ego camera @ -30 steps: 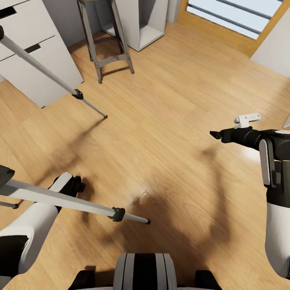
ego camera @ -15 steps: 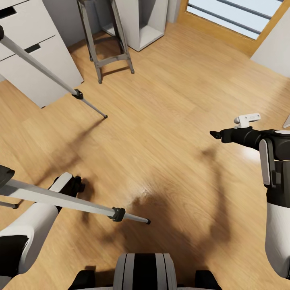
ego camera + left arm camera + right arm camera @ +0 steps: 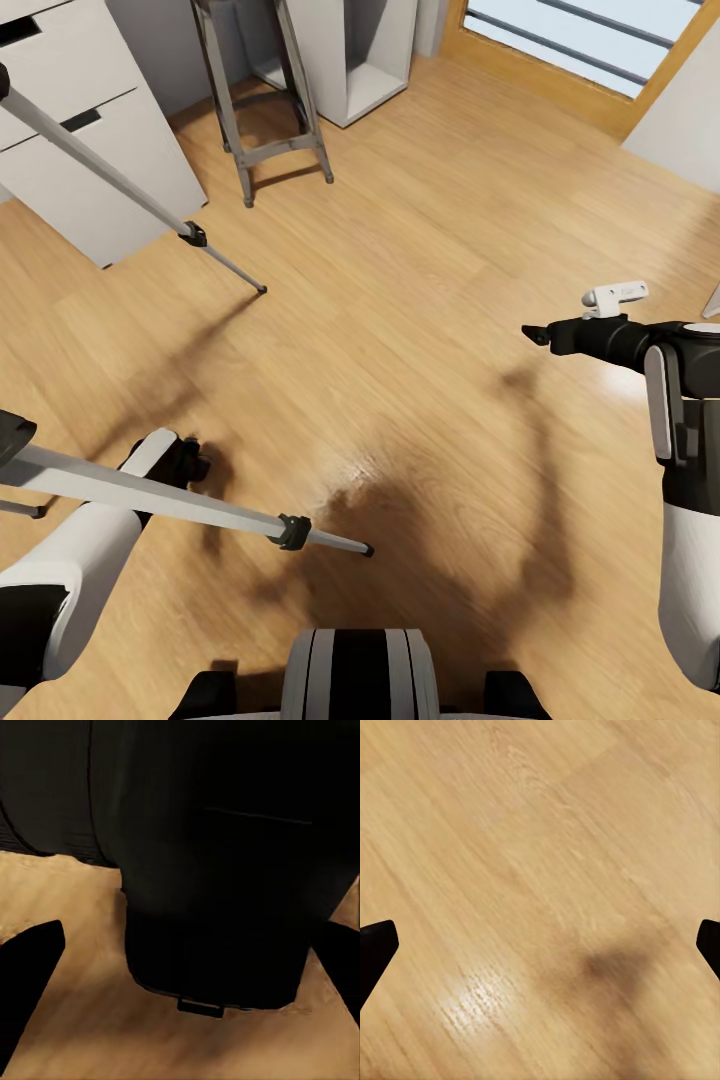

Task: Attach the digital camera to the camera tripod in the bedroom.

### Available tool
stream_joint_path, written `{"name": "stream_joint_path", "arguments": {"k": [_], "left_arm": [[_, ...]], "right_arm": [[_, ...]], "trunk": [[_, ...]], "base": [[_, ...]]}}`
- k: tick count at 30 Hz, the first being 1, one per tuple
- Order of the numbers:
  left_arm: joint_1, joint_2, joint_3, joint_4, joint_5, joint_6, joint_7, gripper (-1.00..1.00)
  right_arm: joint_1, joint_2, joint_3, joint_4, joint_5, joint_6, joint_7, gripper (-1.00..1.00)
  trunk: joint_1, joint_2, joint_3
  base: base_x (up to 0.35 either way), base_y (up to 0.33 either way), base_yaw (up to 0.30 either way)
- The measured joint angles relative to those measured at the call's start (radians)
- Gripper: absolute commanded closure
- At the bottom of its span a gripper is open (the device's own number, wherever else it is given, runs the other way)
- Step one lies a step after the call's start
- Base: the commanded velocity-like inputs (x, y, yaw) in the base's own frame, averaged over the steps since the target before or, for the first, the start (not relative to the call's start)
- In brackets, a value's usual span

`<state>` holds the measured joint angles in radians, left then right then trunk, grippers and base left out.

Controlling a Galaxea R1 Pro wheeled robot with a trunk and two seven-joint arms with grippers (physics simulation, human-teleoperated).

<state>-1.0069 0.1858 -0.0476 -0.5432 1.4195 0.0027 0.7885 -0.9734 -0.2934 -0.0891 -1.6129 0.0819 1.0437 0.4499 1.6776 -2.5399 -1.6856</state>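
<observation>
Head view looks down at a light wood floor [image 3: 420, 260]. Two silver legs of the camera tripod [image 3: 150, 492] show on the left side. One leg crosses low over the left arm [image 3: 70, 570] and ends in a black foot on the floor. The other leg slants down from the top left corner and its foot touches the floor near a white drawer unit [image 3: 90, 150]. The top of the tripod is out of the picture.

A grey metal stool [image 3: 262, 120] stands on the floor near the top edge, just beside a white open shelf [image 3: 355, 70]. A wood-framed window [image 3: 590, 50] fills the top right corner.

The left gripper [image 3: 180, 967] sits low by the near tripod leg. In the left wrist view its two fingers are spread apart at the sides, and a big black thing fills the space between them. It is too dark and close to tell what it is, or if the fingers touch it.

The right gripper [image 3: 540, 945] hangs over bare floor on the right side. Its fingers [image 3: 375, 949] are spread wide with nothing between them.

The digital camera cannot be made out for sure in any view.
</observation>
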Motion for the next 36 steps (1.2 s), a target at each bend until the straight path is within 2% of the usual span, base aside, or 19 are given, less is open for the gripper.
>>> {"name": "stream_joint_path", "arguments": {"k": [8, 14, 21, 36], "left_arm": [[0.001, 0.003, 0.000, 0.001, 0.003, -0.003, -0.001, 1.00], [0.001, 0.001, 0.000, 0.001, 0.003, -0.003, -0.004, 1.00], [0.001, 0.000, -0.002, 0.001, 0.003, -0.003, -0.005, 1.00], [0.007, 0.004, -0.001, 0.000, 0.002, -0.002, -0.008, 1.00]], "right_arm": [[0.004, -0.035, 0.003, 0.000, 0.000, 0.000, 0.008, -1.00], [0.008, -0.048, 0.001, 0.000, 0.001, 0.000, 0.083, -1.00], [0.009, -0.052, -0.002, 0.000, 0.002, 0.000, 0.122, -1.00], [0.009, -0.053, -0.004, 0.000, 0.003, 0.000, 0.131, -1.00]], "trunk": [[0.000, 0.000, 0.000], [0.000, 0.000, 0.000], [0.000, 0.000, 0.000], [0.000, 0.000, 0.000]], "base": [[0.000, 0.000, 0.000], [0.000, 0.000, 0.000], [0.000, 0.000, 0.000], [0.000, 0.000, 0.000]]}}
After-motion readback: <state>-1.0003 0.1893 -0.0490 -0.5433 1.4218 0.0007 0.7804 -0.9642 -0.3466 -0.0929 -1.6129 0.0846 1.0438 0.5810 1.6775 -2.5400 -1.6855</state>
